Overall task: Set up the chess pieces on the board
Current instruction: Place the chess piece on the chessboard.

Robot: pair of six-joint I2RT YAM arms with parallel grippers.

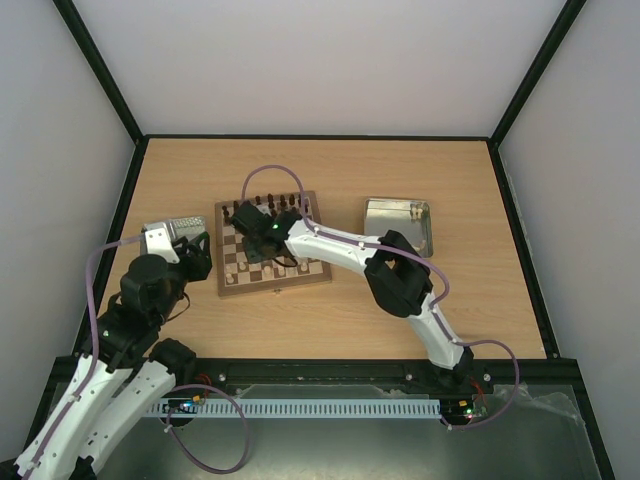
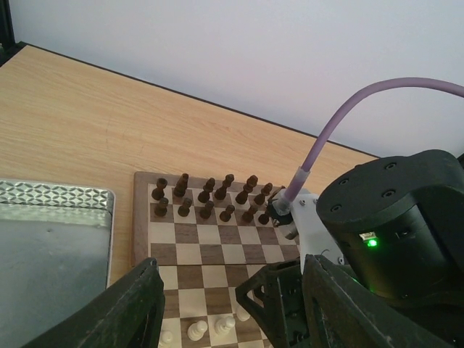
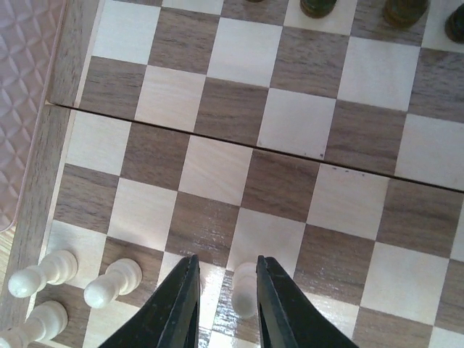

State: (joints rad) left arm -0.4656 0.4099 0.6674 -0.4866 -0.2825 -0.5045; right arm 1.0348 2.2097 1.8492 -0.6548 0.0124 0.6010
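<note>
Your right end effector [image 3: 227,264] is low over the board [image 3: 290,123], its jaws narrowly parted around one upright cream pawn [image 3: 245,290]. The pawn sits against the finger nearer the right of the frame, and a slit of board shows on its other side, so it is loosely framed, not clamped. At the lower left of that wrist view three more cream chess pieces [image 3: 112,283] cluster by the board's border, and dark pieces [image 3: 319,6] line the top edge. From overhead you see the right arm reaching across the board to its upper left part. Your left end effector [image 1: 195,255] hovers just off the board's left edge, beside a metal tin [image 1: 175,230]. In the left wrist view its jaws stand wide apart with nothing held between them. A second tin [image 1: 398,222] lies on the tabletop [image 1: 450,170] to the right of the board, apart from it.
</note>
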